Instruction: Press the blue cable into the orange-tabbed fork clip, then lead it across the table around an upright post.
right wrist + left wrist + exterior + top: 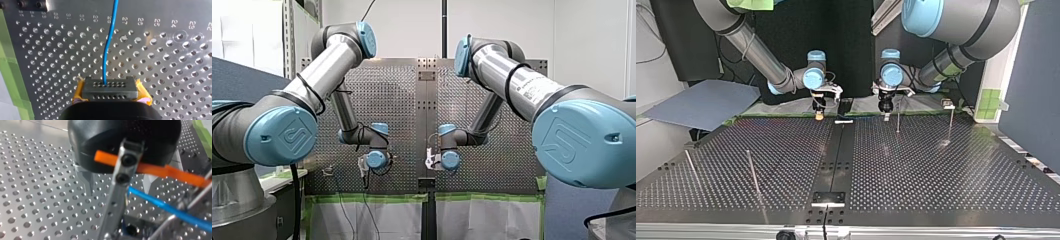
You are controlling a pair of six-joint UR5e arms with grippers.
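In the left wrist view a metal fork clip (119, 187) with an orange tab (160, 171) stands just ahead of the camera. The blue cable (172, 211) runs from the clip off to one side. My left gripper (118, 192) hangs behind the clip, its two metal fingers (86, 181) apart, nothing seen gripped. In the right wrist view my right gripper (110, 85), with yellow pads, is shut on a dark block with holes, from which the blue cable (110, 42) leads away over the perforated plate. In the top view both grippers sit at the table's far edge: right (819, 114), left (884, 111).
Thin upright posts stand on the table: two near the left gripper (897, 117) (951, 122) and two at the top view's near left (752, 170) (691, 167). A grey-blue board (706, 102) lies off the table. Green tape (10, 82) lines the edge.
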